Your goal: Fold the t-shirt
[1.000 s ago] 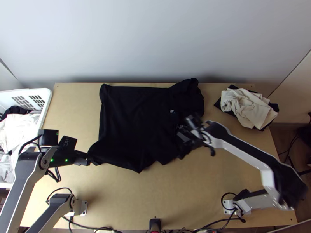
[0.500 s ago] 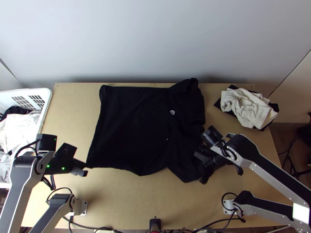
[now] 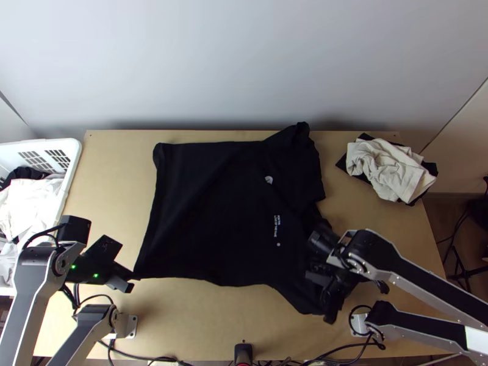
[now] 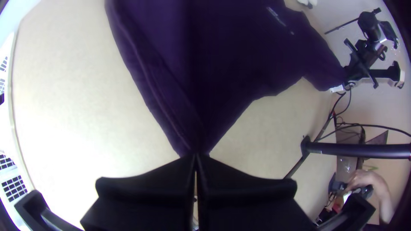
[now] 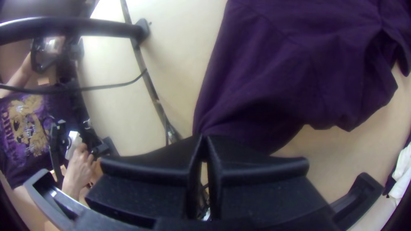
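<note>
The black t-shirt (image 3: 213,213) lies mostly spread on the table, bunched toward its far right part, with small white print at its right half. My left gripper (image 3: 132,282) is shut on its near left corner. In the left wrist view the shirt (image 4: 239,55) narrows to a point between the tips of that gripper (image 4: 195,155). At the shirt's near right corner is my right gripper (image 3: 328,308), shut on the cloth. In the right wrist view the shirt (image 5: 299,72) gathers into folds at the tips of this gripper (image 5: 204,137).
A white basket (image 3: 74,160) with light and dark cloth stands at the left edge. A cream and black pile of cloth (image 3: 390,168) lies at the far right. Cables (image 3: 146,358) run along the table's near edge. In the wrist views, a person's hands (image 5: 79,169) hold devices beyond the table.
Both grippers have moved toward the table's near edge, the right one also rightward. The shirt's near edge came along, its near right part stretched out and more white print uncovered.
</note>
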### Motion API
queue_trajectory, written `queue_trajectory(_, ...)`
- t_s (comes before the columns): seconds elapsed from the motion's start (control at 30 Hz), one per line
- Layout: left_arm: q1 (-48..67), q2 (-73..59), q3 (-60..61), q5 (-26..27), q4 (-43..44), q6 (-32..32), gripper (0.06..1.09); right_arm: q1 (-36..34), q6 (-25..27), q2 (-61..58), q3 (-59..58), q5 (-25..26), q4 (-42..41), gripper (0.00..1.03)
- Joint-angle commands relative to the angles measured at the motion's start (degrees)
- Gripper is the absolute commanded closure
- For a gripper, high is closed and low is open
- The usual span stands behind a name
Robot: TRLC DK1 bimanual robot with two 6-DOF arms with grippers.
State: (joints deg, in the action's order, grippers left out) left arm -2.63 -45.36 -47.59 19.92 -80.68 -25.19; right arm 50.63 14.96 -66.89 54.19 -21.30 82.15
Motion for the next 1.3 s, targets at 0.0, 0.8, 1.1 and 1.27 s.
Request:
queue_trajectory(0.0, 0.1, -0.2, -1.7, -1.1, -1.9, -1.4, 1.05, 4.2, -0.5, 0.5, -3.6, -3.1, 1.8, 1.00)
queue_trajectory(0.8, 0.5, -9.9, -4.1, -1.0, 0.0, -3.8, 0.99, 7.0, -3.0, -0.8, -3.7, -13.8, 0.0, 0.78)
queue_trajectory(1.1, -0.9, -14.2, -11.9, -0.1, 0.2, -3.3, 0.30, -1.6, -3.0, -3.5, 6.5, -11.7, -0.4, 0.16)
queue_trajectory(1.27, -5.7, -18.2, -18.1, 4.1, 6.2, -0.1, 0.24, -10.6, -3.7, -5.9, 15.9, -11.6, -0.4, 0.04)
